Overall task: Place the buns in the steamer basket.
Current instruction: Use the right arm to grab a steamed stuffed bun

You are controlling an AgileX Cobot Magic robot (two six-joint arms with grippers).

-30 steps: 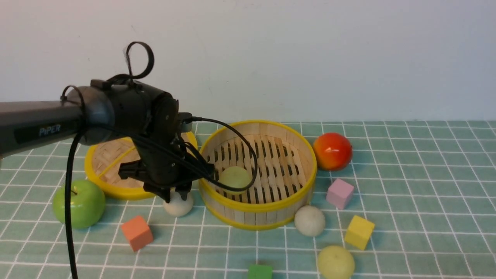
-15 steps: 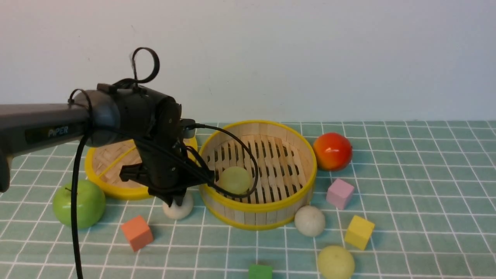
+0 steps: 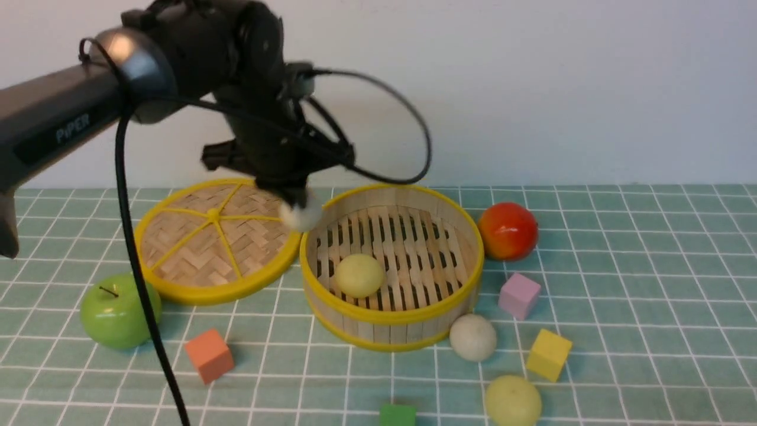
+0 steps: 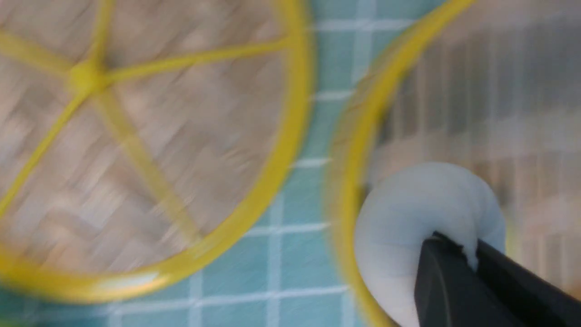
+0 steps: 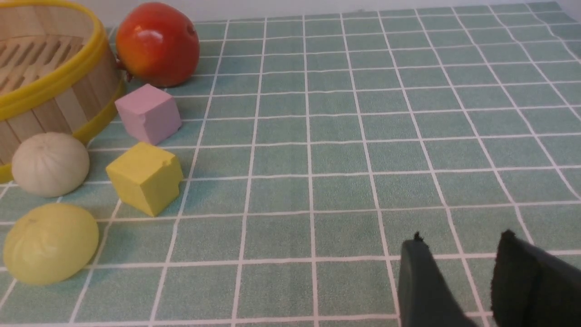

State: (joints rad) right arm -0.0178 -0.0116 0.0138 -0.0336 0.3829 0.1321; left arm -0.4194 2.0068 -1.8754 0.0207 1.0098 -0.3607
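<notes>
My left gripper (image 3: 297,204) is shut on an off-white bun (image 3: 301,215), pinching its top (image 4: 408,213), and holds it in the air over the left rim of the steamer basket (image 3: 390,322). A pale yellow-green bun (image 3: 359,275) lies on the basket's slatted floor. Another off-white bun (image 3: 472,336) rests on the cloth against the basket's front right wall, and a second yellow-green bun (image 3: 512,401) lies nearer the front edge. My right gripper (image 5: 460,240) is open over bare cloth, well right of those two buns (image 5: 50,163) (image 5: 50,243). It is out of the front view.
The flat woven lid (image 3: 213,242) lies left of the basket. A green apple (image 3: 120,310) and an orange cube (image 3: 208,355) sit front left. A red apple (image 3: 507,231), pink cube (image 3: 518,294) and yellow cube (image 3: 548,354) stand right of the basket, and a green cube (image 3: 397,415) at the front edge.
My left gripper closed on the off-white bun that lay on the cloth left of the basket and lifted it up to the basket's left rim. The right gripper stayed put.
</notes>
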